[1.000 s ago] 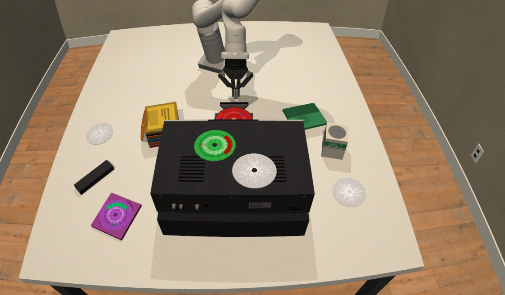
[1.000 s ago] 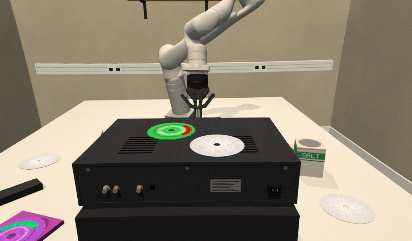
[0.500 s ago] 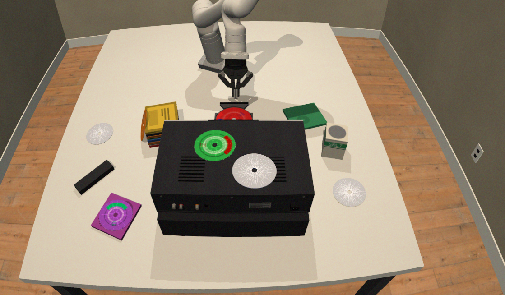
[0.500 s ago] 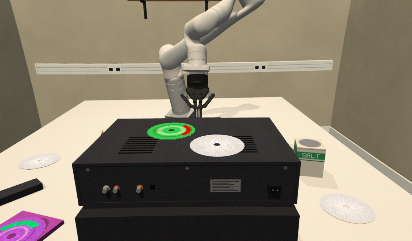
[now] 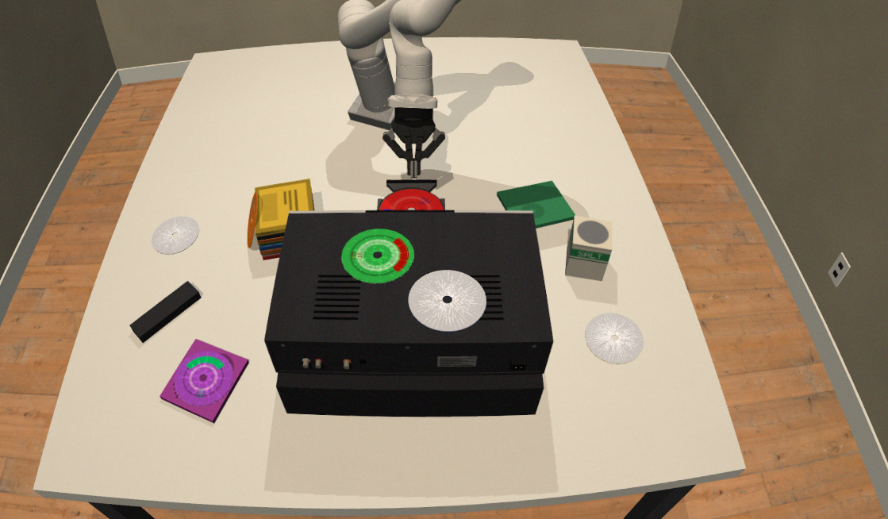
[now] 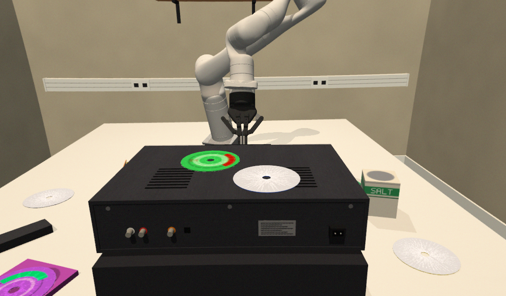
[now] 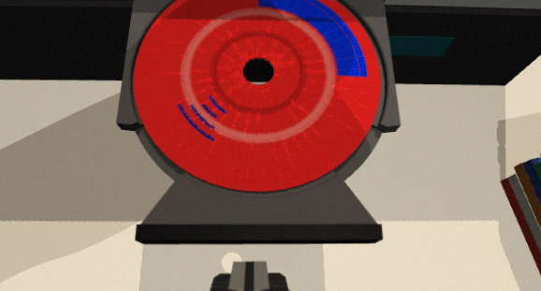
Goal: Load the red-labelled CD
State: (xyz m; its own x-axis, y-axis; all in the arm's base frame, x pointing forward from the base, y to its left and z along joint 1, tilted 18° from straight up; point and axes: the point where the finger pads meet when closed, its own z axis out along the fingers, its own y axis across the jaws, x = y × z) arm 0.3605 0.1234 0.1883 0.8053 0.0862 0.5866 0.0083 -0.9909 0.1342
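Observation:
The red-labelled CD [image 5: 409,199] [image 7: 281,164] lies label-up and looks flat in the round recess of the tray [image 5: 410,185] [image 7: 259,210]. The tray sticks out from the front of the black CD player [image 5: 498,244] [image 6: 306,156]; the player hides its inner part in the top view and nearly all of it in the exterior view. My gripper [image 5: 413,174] [image 6: 242,142] [image 7: 250,267] is shut and empty, pointing down just outside the tray's front lip, with a gap between them in the wrist view.
A green CD [image 5: 356,264] and a silver disc [image 5: 428,309] lie on the player. A case stack [image 5: 286,209] with an orange disc [image 5: 251,219] stands left of the tray. A green case [image 5: 543,196] and salt box [image 5: 589,264] stand right. A black bar [image 5: 165,311] and purple case [image 5: 231,364] lie left.

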